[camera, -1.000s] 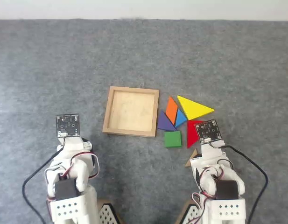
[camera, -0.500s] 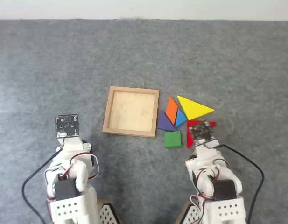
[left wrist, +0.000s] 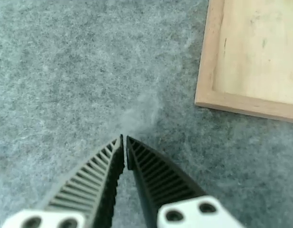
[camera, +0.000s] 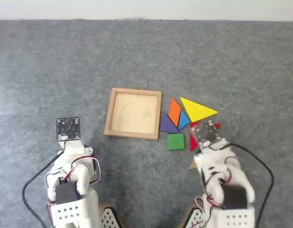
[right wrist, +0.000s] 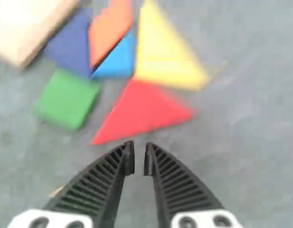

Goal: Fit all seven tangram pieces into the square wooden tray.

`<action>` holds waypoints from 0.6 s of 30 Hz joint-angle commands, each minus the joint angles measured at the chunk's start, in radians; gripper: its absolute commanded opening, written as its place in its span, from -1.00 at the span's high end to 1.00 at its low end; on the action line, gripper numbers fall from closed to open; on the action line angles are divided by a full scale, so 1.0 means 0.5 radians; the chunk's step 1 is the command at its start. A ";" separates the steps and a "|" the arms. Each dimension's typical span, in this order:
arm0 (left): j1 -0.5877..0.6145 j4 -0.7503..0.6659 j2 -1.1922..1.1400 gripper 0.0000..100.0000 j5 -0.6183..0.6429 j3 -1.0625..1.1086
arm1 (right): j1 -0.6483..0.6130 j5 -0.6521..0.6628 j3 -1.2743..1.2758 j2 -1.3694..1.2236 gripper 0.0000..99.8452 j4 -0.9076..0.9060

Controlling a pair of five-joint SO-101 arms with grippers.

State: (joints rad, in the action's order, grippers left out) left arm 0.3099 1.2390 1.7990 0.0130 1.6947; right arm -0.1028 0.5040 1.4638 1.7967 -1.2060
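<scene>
Right gripper (right wrist: 139,159) is nearly clenched, with a thin slit between the tips and nothing gripped. It sits just beside the long edge of the red triangle (right wrist: 141,111); can't tell if they touch. Yellow triangle (right wrist: 163,54) meets red's far corner, with the green square (right wrist: 68,99) beside it. Blue (right wrist: 115,59), orange (right wrist: 110,26) and purple (right wrist: 70,42) pieces cluster next to the wooden tray (camera: 135,90). Tan piece (camera: 193,165) lies by the right arm. Left gripper (left wrist: 125,142) is clenched over carpet (left wrist: 65,71) near the tray's corner.
</scene>
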 commanded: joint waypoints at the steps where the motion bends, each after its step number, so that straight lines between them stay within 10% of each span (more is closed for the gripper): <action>1: 0.009 0.015 0.034 0.97 -0.015 -0.023 | 0.054 -0.083 -0.328 -0.038 0.93 0.124; 18: 0.009 0.015 0.034 0.97 -0.015 -0.023 | -0.281 -0.595 -1.037 -1.981 0.64 0.281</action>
State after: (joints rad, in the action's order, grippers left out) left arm 0.3099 1.2390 1.7990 0.0130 1.6947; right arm -0.2179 0.2601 1.0388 0.9237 -1.1185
